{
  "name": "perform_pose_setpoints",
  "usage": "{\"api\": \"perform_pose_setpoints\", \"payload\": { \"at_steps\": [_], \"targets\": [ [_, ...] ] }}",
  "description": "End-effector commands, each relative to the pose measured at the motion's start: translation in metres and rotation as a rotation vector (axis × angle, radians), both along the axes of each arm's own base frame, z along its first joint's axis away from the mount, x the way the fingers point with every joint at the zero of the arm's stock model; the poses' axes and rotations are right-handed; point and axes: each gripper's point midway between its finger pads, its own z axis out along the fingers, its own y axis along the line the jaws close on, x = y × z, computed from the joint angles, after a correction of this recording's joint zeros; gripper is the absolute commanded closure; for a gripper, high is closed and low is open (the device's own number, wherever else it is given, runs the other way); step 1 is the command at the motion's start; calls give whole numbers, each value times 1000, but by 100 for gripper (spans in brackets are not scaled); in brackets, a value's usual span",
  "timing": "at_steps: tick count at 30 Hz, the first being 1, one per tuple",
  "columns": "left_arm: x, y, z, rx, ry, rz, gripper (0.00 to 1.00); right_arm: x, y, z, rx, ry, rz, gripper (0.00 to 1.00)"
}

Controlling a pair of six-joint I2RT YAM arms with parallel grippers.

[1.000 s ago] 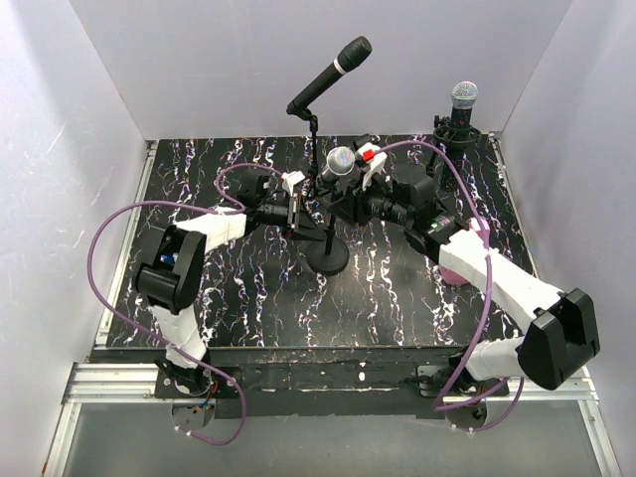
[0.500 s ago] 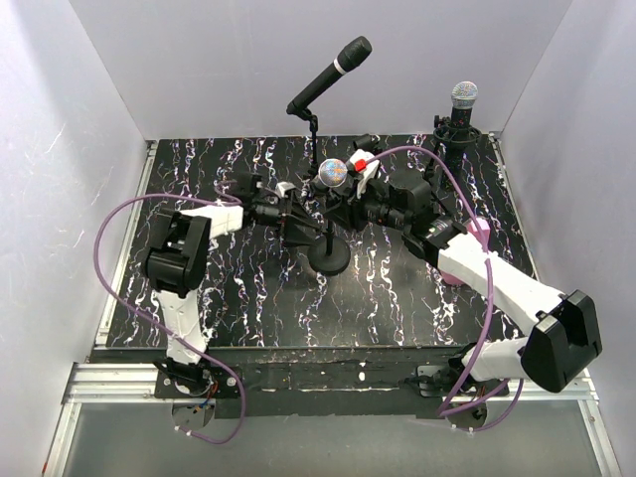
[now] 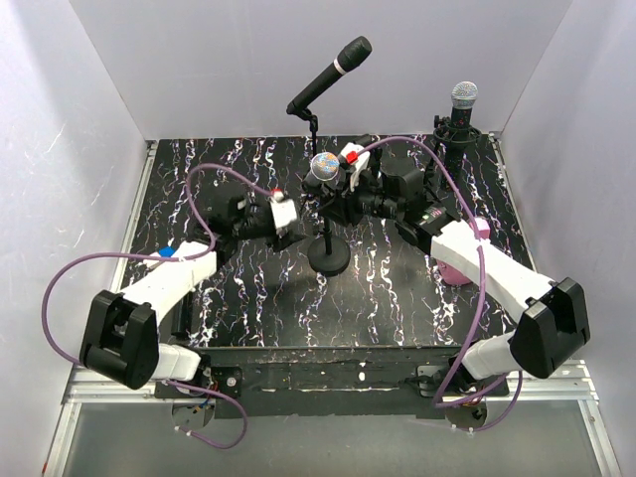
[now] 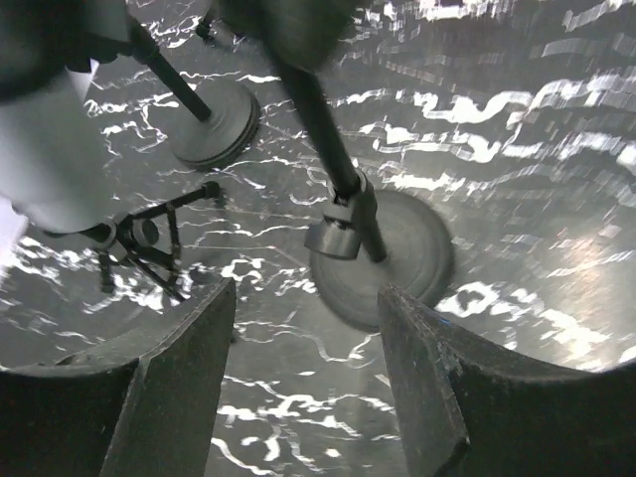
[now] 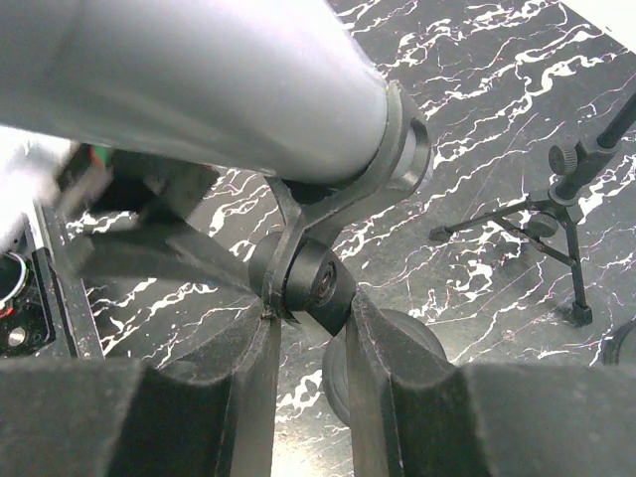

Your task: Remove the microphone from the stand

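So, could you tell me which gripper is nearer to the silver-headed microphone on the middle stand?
Right. The right gripper pinches the clip directly beneath the microphone; the left gripper hangs open beside the stand pole, apart from it.

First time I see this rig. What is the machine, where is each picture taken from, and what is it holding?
Two robot arms are bolted at the table's near edge. One picture looks down from above and behind them; the other two come from cameras on the wrists. On the table is a microphone stand; behind it, a boom microphone and a tripod microphone. The right gripper is shut on the clip that holds the microphone. The left gripper is open, holds nothing and faces the stand's base.
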Motion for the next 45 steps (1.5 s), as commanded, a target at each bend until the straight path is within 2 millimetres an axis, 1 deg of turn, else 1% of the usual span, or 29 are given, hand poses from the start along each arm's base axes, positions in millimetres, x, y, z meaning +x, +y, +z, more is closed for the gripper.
{"api": "perform_pose_setpoints", "payload": {
  "at_steps": [1, 2, 4, 11, 14, 16, 20, 24, 27, 30, 31, 33, 36, 38, 40, 41, 42, 45],
  "targets": [
    [23, -4, -1, 168, -536, -112, 42, -17, 3, -23, -50, 158, 53, 99],
    [23, -7, -1, 168, -572, -120, 43, -15, 3, -23, -48, 165, 48, 99],
    [22, -14, -8, 183, -600, -157, 44, -16, 3, -24, -47, 172, 49, 99],
    [8, -36, -16, 186, -615, -216, 51, -18, 1, -28, -54, 191, 43, 99],
    [2, -44, -24, 208, -625, -229, 55, -19, 1, -29, -52, 205, 42, 99],
    [2, -46, -29, 225, -614, -223, 58, -20, 1, -29, -50, 207, 44, 99],
    [11, -46, -37, 247, -610, -184, 62, -19, 1, -29, -50, 205, 40, 99],
    [21, -45, -40, 263, -598, -146, 70, -19, 0, -28, -49, 202, 37, 99],
    [22, -47, -43, 269, -591, -146, 71, -20, 0, -28, -49, 201, 39, 99],
    [22, -47, -46, 274, -588, -151, 68, -20, 0, -27, -47, 196, 37, 99],
    [21, -48, -46, 272, -584, -151, 69, -21, 0, -27, -47, 198, 38, 99],
    [21, -49, -45, 267, -570, -149, 74, -21, -1, -27, -46, 196, 36, 99],
    [21, -51, -39, 240, -529, -130, 87, -22, -2, -28, -47, 197, 35, 99],
    [25, -52, -33, 216, -454, -91, 97, -23, -3, -30, -49, 197, 37, 99],
    [29, -52, -28, 192, -339, -32, 100, -23, -3, -29, -50, 193, 37, 99],
    [32, -51, -24, 181, -284, 14, 100, -23, -4, -29, -50, 190, 36, 99],
    [34, -47, -25, 173, -222, 64, 100, -23, -4, -28, -49, 186, 35, 99],
    [34, -38, -21, 123, -72, 151, 100, -23, -4, -27, -51, 171, 46, 99]
  ]
}}
